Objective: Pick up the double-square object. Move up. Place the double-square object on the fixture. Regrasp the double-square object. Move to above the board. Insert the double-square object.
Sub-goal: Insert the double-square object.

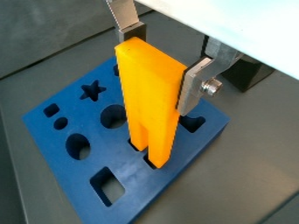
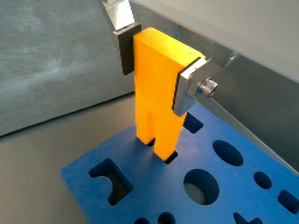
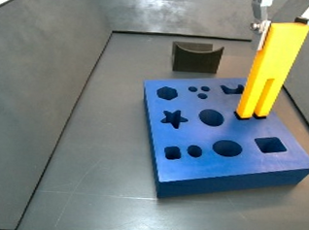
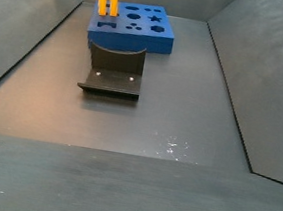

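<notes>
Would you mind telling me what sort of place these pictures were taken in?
Probably a robot test cell for insertion tasks. The floor is a bare grey walled tray holding only a blue board of shaped holes and a dark fixture. The gripper holds a double-square object upright at the board.

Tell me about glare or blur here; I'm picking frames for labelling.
In both wrist views a washed-out pale band fills the corner behind the gripper; block and board stay sharp. In a side view the gripper is cropped; another side view shows small glints on the floor.
</notes>
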